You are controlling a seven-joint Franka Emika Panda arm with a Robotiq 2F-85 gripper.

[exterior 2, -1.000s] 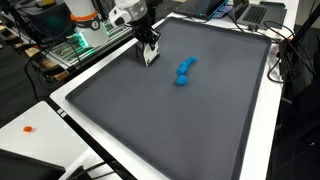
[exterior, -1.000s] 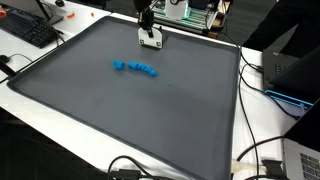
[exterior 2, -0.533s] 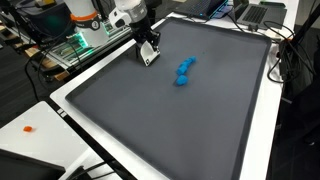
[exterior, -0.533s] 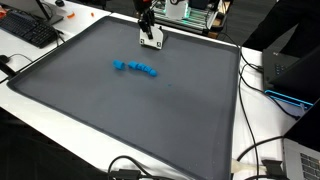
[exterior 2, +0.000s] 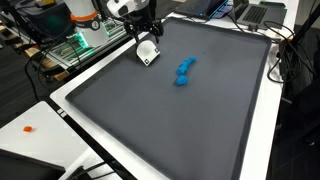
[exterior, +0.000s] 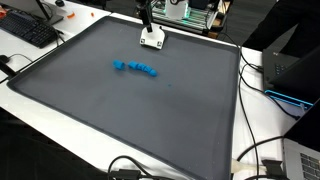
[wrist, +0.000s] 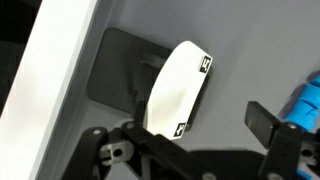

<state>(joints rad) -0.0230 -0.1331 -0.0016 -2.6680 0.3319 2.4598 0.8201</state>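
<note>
A white block with small black square markings (exterior: 152, 42) (exterior 2: 147, 53) lies on the dark grey mat (exterior: 150, 110) (exterior 2: 190, 110) near its far edge. My gripper (exterior: 146, 18) (exterior 2: 145, 30) hangs just above the block, open and holding nothing. In the wrist view the white block (wrist: 180, 90) lies tilted below the gripper (wrist: 200, 116), nearer one finger, and the other black fingertip (wrist: 265, 120) stands clear of it. A short row of blue pieces (exterior: 135, 68) (exterior 2: 184, 70) lies on the mat a little away, and its end shows at the wrist view's edge (wrist: 305, 100).
A white table border (exterior: 60, 115) (exterior 2: 75, 110) surrounds the mat. A keyboard (exterior: 30, 30) lies off one corner, and a laptop (exterior 2: 255, 12) and cables (exterior: 255, 150) off others. Green-lit equipment (exterior 2: 70, 45) stands behind the arm. A small orange item (exterior 2: 28, 128) lies on the table.
The gripper was shut on the white block; it has opened, let the block go onto the mat and lifted slightly. The blue pieces have not moved.
</note>
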